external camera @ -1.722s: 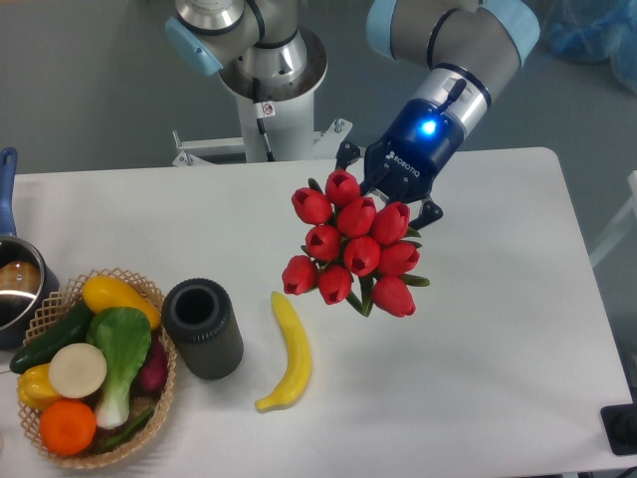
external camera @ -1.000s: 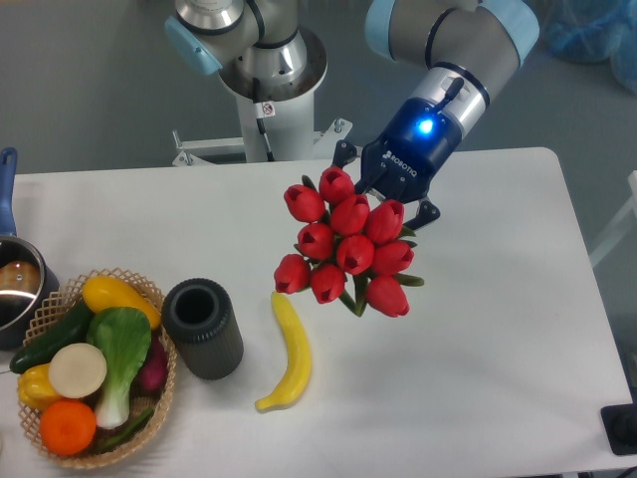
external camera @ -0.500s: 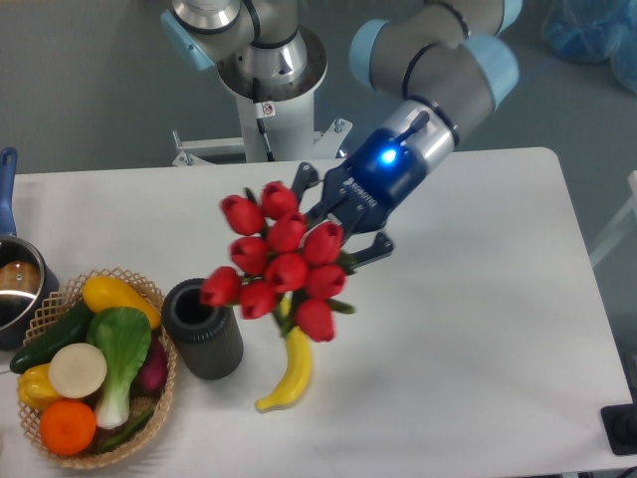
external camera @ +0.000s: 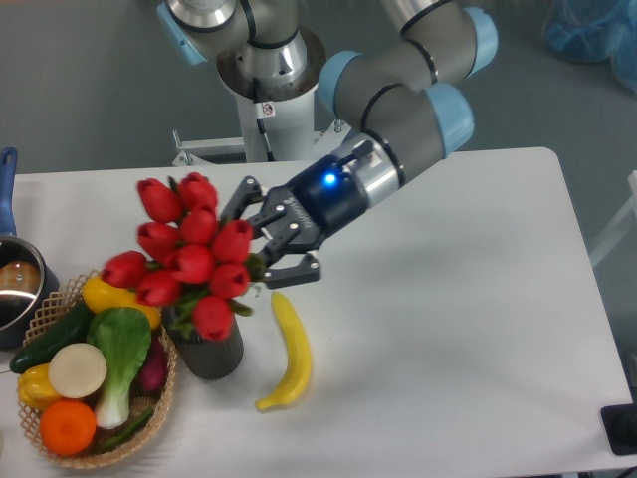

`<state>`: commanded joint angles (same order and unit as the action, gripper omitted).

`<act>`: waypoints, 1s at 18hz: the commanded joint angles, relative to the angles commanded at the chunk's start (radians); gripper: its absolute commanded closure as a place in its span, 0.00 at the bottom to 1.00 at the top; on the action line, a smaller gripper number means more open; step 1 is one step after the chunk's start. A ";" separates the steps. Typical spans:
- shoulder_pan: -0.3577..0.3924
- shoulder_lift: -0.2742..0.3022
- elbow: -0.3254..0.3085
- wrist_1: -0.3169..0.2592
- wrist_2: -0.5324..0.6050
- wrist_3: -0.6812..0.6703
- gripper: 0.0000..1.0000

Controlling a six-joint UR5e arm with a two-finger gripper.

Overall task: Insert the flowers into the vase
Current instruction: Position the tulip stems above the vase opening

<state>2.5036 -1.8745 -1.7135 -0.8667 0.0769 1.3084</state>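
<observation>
At left centre of the frame, my tool (external camera: 257, 246) grips the flowers (external camera: 186, 255) by their stems, the red buds hanging over the vase (external camera: 209, 351) on the counter (external camera: 448, 329), beside a banana (external camera: 287, 351).

A white desk (external camera: 478, 329) with rounded corners fills most of the view, lit evenly from above with only soft shadows. Behind it lies a plain grey floor (external camera: 80, 80). A crumpled blue plastic sheet (external camera: 589, 30) sits in the upper right corner. At the desk's far edge a white metal frame (external camera: 214, 151) shows. A small black object (external camera: 622, 430) sits at the lower right edge.
</observation>
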 joint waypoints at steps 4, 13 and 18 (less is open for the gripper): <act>-0.022 -0.002 0.000 -0.002 -0.029 0.002 0.62; -0.037 -0.014 -0.032 0.000 -0.094 0.040 0.62; -0.037 -0.015 -0.072 0.000 -0.101 0.077 0.62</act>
<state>2.4666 -1.8898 -1.7854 -0.8667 -0.0245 1.3850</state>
